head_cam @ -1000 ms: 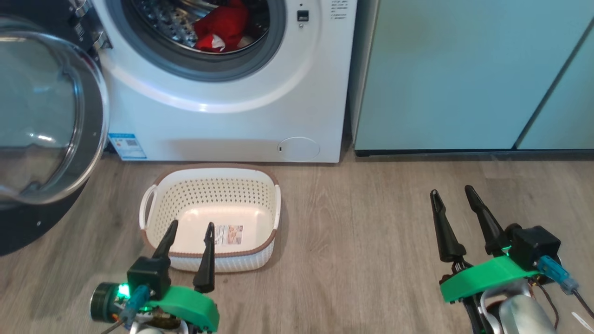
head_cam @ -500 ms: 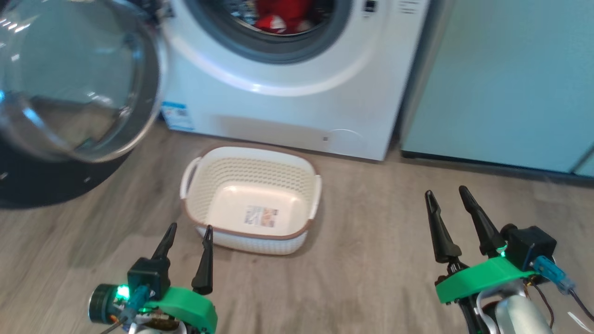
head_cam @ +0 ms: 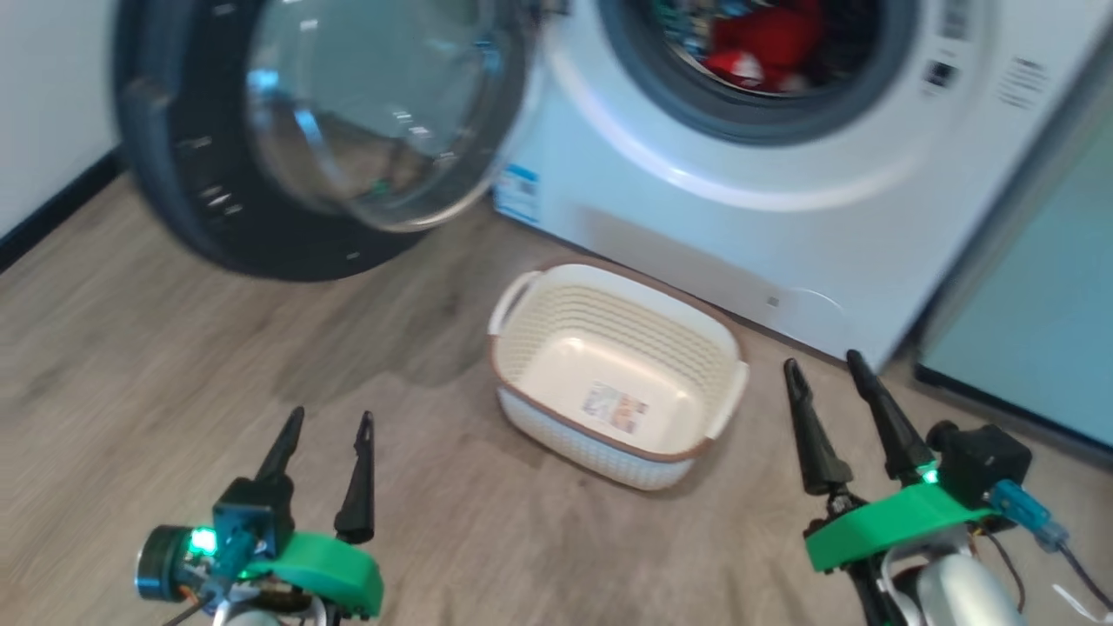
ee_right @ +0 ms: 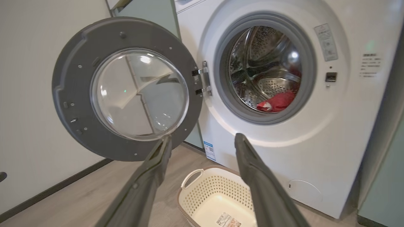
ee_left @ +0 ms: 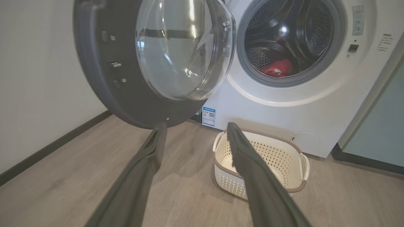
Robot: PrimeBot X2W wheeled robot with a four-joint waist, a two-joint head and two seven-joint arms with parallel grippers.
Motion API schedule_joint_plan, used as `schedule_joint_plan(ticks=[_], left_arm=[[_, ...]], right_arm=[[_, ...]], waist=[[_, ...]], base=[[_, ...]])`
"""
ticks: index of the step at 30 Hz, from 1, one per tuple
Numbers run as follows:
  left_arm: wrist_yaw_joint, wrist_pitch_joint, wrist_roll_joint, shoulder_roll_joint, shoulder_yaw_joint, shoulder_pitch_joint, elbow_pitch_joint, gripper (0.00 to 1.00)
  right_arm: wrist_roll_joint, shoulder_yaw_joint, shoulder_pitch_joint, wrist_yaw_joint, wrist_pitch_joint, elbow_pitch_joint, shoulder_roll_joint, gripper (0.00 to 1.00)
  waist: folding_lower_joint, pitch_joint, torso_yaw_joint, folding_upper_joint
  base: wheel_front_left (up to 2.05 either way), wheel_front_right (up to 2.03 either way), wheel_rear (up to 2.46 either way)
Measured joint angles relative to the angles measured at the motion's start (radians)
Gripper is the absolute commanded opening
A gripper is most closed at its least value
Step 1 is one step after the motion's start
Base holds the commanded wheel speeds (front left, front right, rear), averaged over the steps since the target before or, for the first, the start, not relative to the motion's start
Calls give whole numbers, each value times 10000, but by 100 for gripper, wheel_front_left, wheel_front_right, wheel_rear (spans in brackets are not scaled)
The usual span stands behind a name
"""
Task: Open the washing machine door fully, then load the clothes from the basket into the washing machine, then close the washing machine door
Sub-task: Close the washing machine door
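Here the washing machine door point(head_cam: 348, 130) juts open between wall point(head_cam: 43, 87) and basket point(head_cam: 626, 317).

Blue label point(ee_left: 209, 116) on the washing machine point(ee_left: 284, 107) and sticker point(head_cam: 616, 407) in the basket point(head_cam: 643, 335): both illegible.

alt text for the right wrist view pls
A white front-loading washing machine stands with its round dark-rimmed glass door swung wide open and bright red clothes lying in its drum. Below, a cream perforated plastic basket sits empty on the floor, seen between the dark fingers of the open right end effector.
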Motion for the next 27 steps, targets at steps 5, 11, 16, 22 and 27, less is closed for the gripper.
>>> schedule_joint_plan(ticks=[5, 11, 16, 22, 27], left_arm=[[105, 0, 0, -2, 477, 58, -397, 100], [230, 0, -8, -6, 685, 259, -771, 100], [364, -2, -8, -6, 826, 271, -993, 100], [458, 0, -29, -6, 832, 410, -1024, 100], [548, 0, -40, -6, 832, 436, -1028, 100]], right_arm=[[75, 583, -225, 0, 0, 128, 6, 100], [94, 972, -821, 0, 0, 387, 4, 100], [150, 1141, -898, 0, 0, 552, 2, 100], [150, 1214, -965, 0, 0, 669, 2, 100], [150, 1225, -1083, 0, 0, 681, 2, 100]], waist=[[0, 36, 681, 0], [0, 221, 816, 0], [0, 311, 868, 0], [0, 348, 890, 0], [0, 318, 872, 0]], base=[[0, 0, 0], [0, 0, 0], [0, 0, 0], [0, 0, 0], [0, 0, 0]])
